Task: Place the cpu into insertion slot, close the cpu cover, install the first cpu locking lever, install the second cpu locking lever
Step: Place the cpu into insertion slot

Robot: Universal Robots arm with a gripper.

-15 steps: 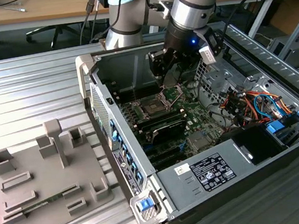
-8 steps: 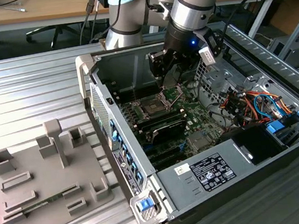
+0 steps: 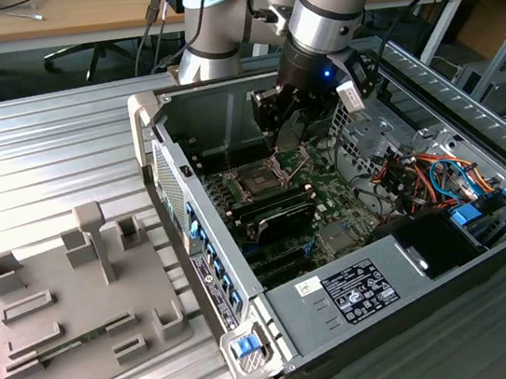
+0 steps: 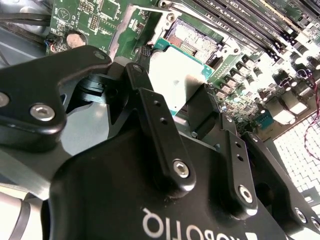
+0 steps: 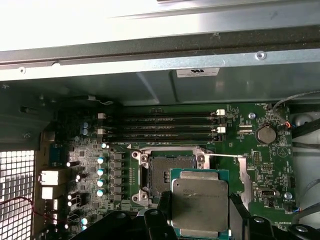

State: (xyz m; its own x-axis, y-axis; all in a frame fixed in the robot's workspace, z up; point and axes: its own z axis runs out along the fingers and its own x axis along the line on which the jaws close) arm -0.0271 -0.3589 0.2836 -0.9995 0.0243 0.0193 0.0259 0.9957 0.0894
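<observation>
One gripper (image 3: 285,114) on a robot arm hangs inside an open computer case (image 3: 211,280), its two black fingers (image 4: 150,107) pinching the cpu (image 5: 200,202) by opposite edges with the grey metal top facing up. In the first wrist view the chip sits in the air close beside the insertion slot (image 5: 167,175), whose dark middle lies bare on the motherboard (image 5: 260,165), near the rows of memory slots (image 5: 160,125); the cpu is not yet seated. By the look of it the chip is light, thin and stiff, its smooth lid likely slippery, and its underside and the slot's contacts are probably easy to damage. A grip on the green rim at the sides, kept level and gentle, appears the safest hold, as the fingers have it now.
</observation>
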